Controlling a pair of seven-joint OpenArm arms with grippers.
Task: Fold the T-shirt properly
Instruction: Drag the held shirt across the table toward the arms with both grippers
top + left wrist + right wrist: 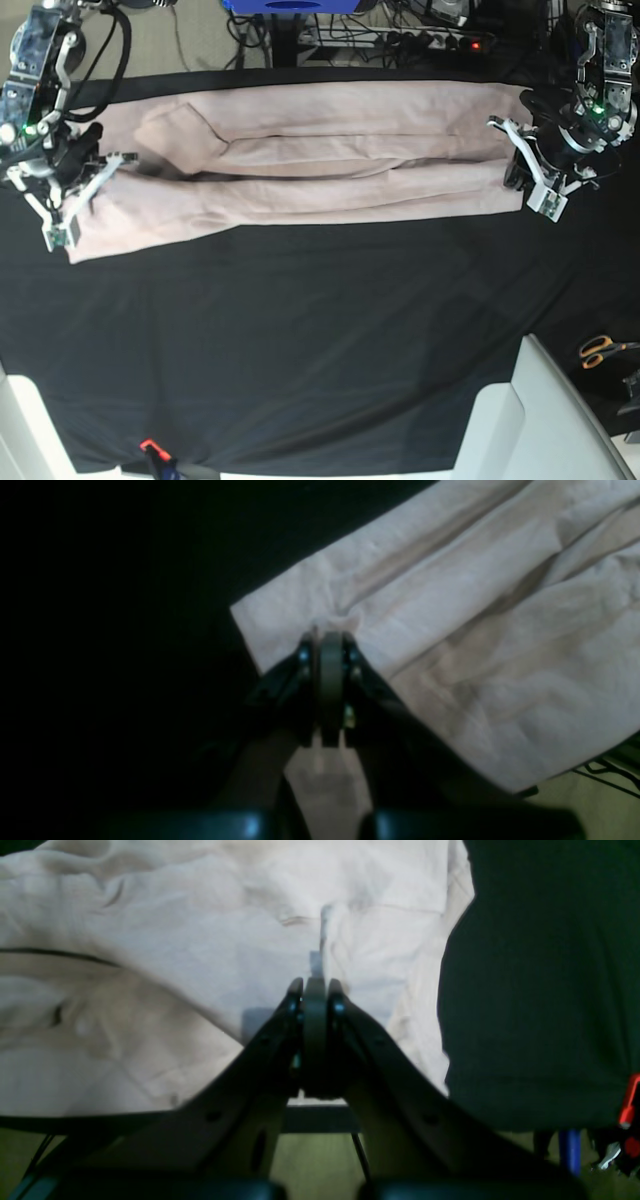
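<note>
The pale pink T-shirt (300, 165) lies as a long, wrinkled band across the far part of the black tablecloth (300, 330), its sides folded inward. At its right end in the base view, my left gripper (522, 172) is shut on the hem edge. In the left wrist view the cloth (450, 630) puckers where my left gripper (330, 632) pinches it. My right gripper (82, 192) is shut on the band's left end. In the right wrist view a ridge of the fabric (200, 940) rises from the tip of my right gripper (315, 985).
Orange-handled scissors (600, 348) lie off the table's right side. A white panel (540, 420) stands at the front right corner. A red clamp (150, 447) sits on the front edge. Cables and a blue object (290, 5) are behind the table.
</note>
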